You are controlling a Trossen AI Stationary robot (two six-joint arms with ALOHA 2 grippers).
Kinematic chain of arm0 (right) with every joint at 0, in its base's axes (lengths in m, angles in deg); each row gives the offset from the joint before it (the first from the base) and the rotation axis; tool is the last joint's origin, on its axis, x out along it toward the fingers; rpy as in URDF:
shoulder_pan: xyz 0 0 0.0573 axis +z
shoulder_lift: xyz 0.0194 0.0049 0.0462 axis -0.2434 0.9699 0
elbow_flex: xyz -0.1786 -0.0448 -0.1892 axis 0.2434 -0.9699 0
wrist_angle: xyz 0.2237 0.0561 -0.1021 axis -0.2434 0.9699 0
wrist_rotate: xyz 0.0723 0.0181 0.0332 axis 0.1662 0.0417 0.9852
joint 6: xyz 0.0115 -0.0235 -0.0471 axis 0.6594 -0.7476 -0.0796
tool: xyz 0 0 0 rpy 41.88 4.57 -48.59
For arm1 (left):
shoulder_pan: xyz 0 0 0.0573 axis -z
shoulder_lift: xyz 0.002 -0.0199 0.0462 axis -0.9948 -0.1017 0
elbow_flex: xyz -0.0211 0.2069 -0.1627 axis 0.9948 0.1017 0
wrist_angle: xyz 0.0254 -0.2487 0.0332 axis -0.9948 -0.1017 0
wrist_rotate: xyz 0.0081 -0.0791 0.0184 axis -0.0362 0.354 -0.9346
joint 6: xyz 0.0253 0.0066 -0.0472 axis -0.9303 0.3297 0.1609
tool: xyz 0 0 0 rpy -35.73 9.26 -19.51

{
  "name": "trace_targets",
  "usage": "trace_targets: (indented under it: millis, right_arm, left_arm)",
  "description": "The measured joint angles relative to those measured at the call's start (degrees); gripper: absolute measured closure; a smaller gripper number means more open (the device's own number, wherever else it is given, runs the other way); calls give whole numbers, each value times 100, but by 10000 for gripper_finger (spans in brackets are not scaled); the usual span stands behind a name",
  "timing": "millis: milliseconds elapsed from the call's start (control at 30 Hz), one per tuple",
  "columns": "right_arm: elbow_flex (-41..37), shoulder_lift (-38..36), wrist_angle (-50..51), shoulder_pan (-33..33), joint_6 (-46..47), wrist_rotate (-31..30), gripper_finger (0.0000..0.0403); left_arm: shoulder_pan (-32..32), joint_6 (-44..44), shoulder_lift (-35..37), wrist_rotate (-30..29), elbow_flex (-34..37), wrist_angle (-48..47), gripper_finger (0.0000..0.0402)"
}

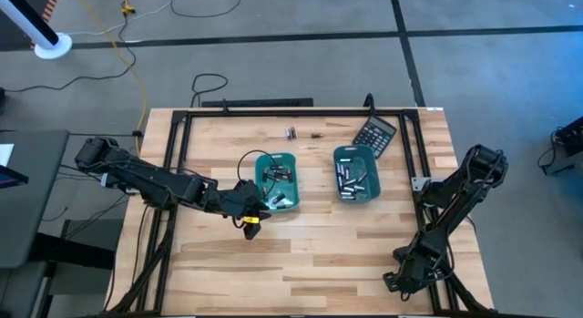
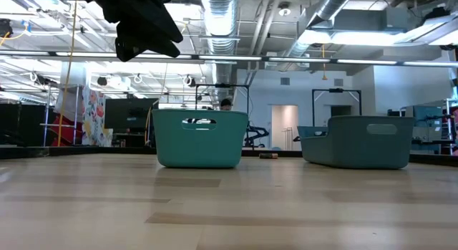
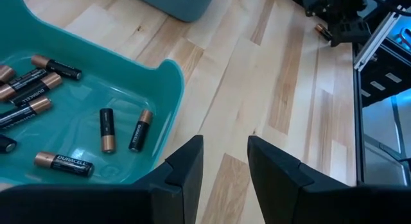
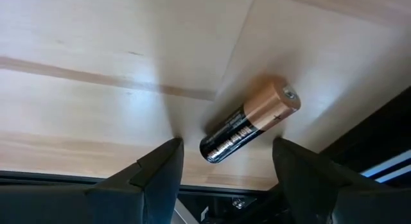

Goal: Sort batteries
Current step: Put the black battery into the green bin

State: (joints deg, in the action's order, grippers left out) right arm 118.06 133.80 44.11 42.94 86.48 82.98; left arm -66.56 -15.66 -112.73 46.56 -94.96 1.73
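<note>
A pale wooden table (image 1: 310, 254) stands in a workshop. The left gripper (image 3: 223, 166), slightly open and empty, hovers beside the left tray (image 3: 168, 83) holding batteries (image 3: 106, 129). The right gripper (image 4: 226, 161), wide open, straddles one battery (image 4: 250, 128).

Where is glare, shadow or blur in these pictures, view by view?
Low view: ceiling lights glare; the near table is blurred. Right wrist view: the battery is sharp and casts a soft shadow. Left wrist view: the teal tray has a mild sheen.
</note>
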Motion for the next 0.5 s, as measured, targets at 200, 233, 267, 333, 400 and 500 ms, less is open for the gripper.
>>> trace_targets:
  millis: [200, 233, 267, 333, 400, 500]
  right_arm:
    - [-4, 0, -8, -8, 49, -67, 179]
    - [-4, 0, -8, -8, 64, -80, 192]
    - [-4, 0, -6, -12, 68, -86, 207]
    - [-4, 0, -6, -13, 75, -91, 241]
    - [-8, 0, -14, -15, 77, -97, 277]
    - [-9, -2, -94, -15, 79, -97, 323]
  left_arm:
    - [0, 0, 0, -2, 0, -2, 283]
    - [0, 0, 0, -2, 0, -2, 283]
    - [0, 0, 0, -2, 0, -2, 283]
    - [0, 0, 0, -2, 0, -2, 283]
    - [0, -3, 0, -4, 0, -2, 283]
    - [0, -39, 0, -4, 0, -2, 283]
